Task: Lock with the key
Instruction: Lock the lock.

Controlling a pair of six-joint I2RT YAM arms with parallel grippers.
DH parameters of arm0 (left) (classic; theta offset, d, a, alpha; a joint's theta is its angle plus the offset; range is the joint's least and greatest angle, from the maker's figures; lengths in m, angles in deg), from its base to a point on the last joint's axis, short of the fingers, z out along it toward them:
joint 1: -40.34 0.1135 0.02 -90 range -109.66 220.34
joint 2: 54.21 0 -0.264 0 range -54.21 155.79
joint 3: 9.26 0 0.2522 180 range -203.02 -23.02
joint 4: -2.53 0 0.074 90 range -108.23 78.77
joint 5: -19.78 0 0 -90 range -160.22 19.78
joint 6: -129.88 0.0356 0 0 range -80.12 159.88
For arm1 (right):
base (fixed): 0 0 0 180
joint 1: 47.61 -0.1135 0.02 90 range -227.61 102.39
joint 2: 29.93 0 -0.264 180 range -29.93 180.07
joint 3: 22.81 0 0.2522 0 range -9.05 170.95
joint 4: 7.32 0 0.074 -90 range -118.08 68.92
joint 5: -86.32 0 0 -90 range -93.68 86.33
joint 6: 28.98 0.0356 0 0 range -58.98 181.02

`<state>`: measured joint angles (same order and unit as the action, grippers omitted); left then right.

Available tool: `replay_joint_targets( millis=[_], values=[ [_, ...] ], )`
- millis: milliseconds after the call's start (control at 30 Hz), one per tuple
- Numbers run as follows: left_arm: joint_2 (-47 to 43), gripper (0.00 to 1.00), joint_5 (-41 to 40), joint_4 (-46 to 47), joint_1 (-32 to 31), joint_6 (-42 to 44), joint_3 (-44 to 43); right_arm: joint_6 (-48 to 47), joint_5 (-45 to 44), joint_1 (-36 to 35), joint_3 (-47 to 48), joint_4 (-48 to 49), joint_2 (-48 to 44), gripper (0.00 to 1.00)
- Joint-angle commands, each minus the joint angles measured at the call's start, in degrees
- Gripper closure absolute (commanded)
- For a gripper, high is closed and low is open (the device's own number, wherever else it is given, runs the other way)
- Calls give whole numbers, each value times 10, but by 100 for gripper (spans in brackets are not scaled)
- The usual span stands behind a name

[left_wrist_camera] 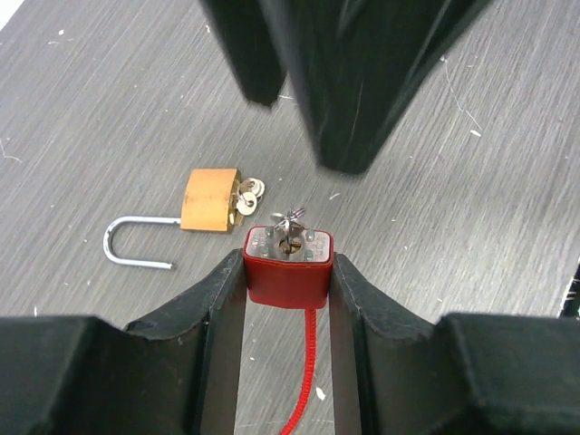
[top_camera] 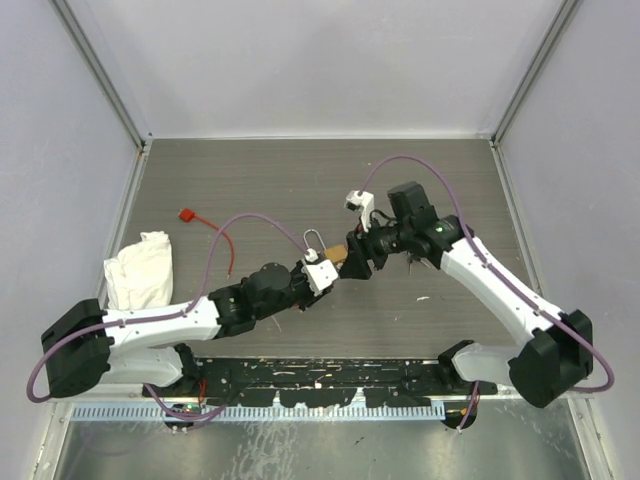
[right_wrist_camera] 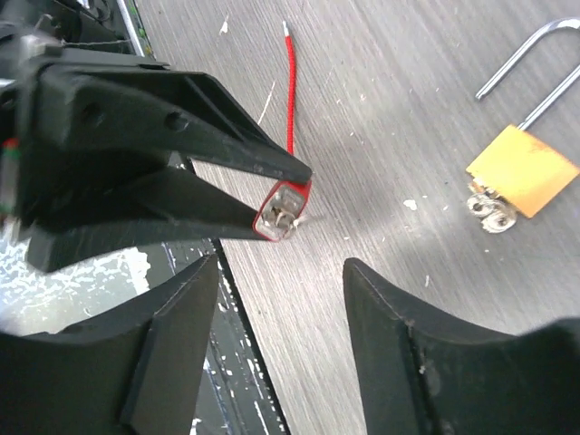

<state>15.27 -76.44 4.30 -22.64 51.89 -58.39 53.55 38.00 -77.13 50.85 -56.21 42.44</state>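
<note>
My left gripper (left_wrist_camera: 288,272) is shut on a red padlock (left_wrist_camera: 288,276), clamped by its sides with its silver keyhole face pointing away from the wrist. A small silver key (left_wrist_camera: 291,224) sticks out of that keyhole. A red cable (left_wrist_camera: 306,381) hangs from the padlock's other end. My right gripper (right_wrist_camera: 281,265) stands open just in front of the red padlock (right_wrist_camera: 288,207), with nothing between its fingers; the key (right_wrist_camera: 294,220) lies a little beyond its tips. In the top view the two grippers (top_camera: 322,272) (top_camera: 357,254) meet at mid-table.
A brass padlock (left_wrist_camera: 209,200) lies flat on the table with its steel shackle (left_wrist_camera: 136,243) swung open and small keys (left_wrist_camera: 247,193) at its base. A crumpled white cloth (top_camera: 140,268) sits at the left. Another red cable (top_camera: 229,248) trails left to a red tag (top_camera: 186,214).
</note>
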Motion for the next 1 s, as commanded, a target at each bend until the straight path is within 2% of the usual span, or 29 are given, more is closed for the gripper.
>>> replay_joint_targets(
  millis=[0, 200, 467, 600, 800, 967],
  values=[
    [-49, 100, 6, 68, 1, -40, 27, -43, 66, 33, 8, 0, -65, 33],
    [-86, 100, 17, 80, 1, -106, 39, -68, 178, 81, -76, 37, -137, 20],
    [-89, 100, -4, 77, -7, -160, 19, -127, 233, 111, -127, 36, -162, 19],
    [-79, 100, -14, 67, -8, -181, 5, -141, 233, 116, -142, 37, -168, 19],
    [-72, 100, 1, 101, -15, -123, 29, -30, 200, 118, -135, 83, -155, 19],
    [-82, 100, 23, 146, -18, -30, 63, 13, 171, 111, -101, 48, -123, 19]
  ],
)
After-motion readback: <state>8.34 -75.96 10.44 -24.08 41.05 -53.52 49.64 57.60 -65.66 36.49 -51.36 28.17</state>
